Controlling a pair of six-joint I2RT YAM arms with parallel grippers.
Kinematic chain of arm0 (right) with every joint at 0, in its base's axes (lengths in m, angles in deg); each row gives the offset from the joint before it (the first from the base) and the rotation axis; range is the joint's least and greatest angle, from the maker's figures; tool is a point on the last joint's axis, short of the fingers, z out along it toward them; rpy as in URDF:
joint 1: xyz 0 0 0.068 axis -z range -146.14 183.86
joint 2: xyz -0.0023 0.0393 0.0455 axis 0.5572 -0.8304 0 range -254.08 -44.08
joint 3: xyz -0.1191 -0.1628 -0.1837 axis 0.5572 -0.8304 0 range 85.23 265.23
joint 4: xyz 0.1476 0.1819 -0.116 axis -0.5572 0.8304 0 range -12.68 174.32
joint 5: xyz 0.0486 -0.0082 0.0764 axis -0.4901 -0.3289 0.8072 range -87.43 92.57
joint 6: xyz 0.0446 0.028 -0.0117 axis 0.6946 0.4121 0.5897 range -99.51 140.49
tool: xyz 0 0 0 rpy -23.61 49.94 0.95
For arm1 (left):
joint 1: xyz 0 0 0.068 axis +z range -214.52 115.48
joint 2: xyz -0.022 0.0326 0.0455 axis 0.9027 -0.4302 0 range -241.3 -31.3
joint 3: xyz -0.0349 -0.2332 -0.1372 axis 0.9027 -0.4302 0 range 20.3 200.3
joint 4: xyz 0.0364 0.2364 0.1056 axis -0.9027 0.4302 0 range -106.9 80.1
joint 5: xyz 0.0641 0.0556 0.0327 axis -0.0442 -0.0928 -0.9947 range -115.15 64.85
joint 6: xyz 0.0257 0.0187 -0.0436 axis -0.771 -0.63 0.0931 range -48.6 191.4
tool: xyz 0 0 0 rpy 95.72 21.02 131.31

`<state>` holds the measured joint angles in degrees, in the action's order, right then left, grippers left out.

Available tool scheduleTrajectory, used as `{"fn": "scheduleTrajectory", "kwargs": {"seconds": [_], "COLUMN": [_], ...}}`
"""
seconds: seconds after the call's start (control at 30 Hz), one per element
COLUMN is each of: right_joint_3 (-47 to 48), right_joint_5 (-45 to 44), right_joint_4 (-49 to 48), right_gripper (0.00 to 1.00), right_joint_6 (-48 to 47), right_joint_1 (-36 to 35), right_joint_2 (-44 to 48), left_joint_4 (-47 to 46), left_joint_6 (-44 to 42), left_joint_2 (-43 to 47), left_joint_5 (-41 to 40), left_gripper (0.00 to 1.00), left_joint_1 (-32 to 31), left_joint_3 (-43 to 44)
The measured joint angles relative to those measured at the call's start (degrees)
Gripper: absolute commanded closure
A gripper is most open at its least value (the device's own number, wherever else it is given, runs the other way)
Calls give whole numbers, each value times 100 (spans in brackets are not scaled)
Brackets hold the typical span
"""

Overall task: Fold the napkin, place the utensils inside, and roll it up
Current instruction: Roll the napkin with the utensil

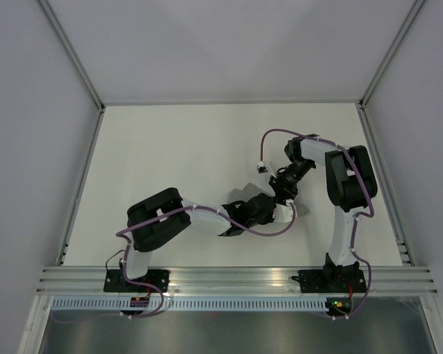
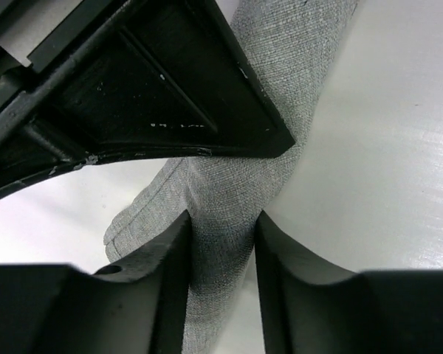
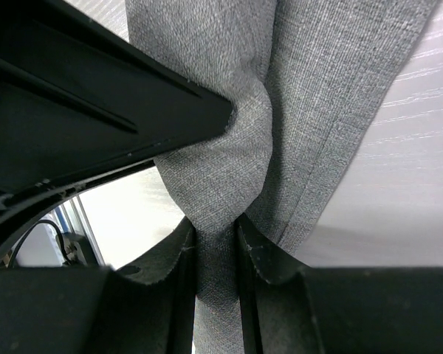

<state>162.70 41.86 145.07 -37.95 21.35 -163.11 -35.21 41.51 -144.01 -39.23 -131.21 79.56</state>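
Now napkin lies btwn L jaws — R jaws pinch it.

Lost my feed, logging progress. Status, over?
Right gripper clamped on napkin. Left gripper straddles napkin, grip unconfirmed. Utensils not visible. No obstruction seen.

1. I work in a robot lab test cell.
2. My surface is bare white, boxed in by plain pale walls set in metal frame posts.
3. My arm bases are bolted to a slotted aluminium rail, and purple cables loop along both arms.
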Motion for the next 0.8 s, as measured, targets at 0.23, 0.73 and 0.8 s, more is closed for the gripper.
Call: {"fn": "scheduleTrajectory", "kwargs": {"seconds": [0.23, 0.73, 0.8], "right_joint_3": [-7, -345, -385], "right_joint_5": [11, -118, -216], "right_joint_4": [2, -393, -573], "right_gripper": [60, 31, 27], "right_joint_6": [39, 662, 772], "right_joint_1": [22, 131, 203], "right_joint_2": [-2, 575, 684], "left_joint_4": [584, 1054, 1121], "left_joint_6": [-7, 179, 223], "left_joint_2": [-31, -44, -44], "left_joint_5": [315, 1397, 1504], "left_gripper": [83, 87, 87], "left_joint_1": [85, 459, 503], "left_joint_3": [315, 612, 651]}}
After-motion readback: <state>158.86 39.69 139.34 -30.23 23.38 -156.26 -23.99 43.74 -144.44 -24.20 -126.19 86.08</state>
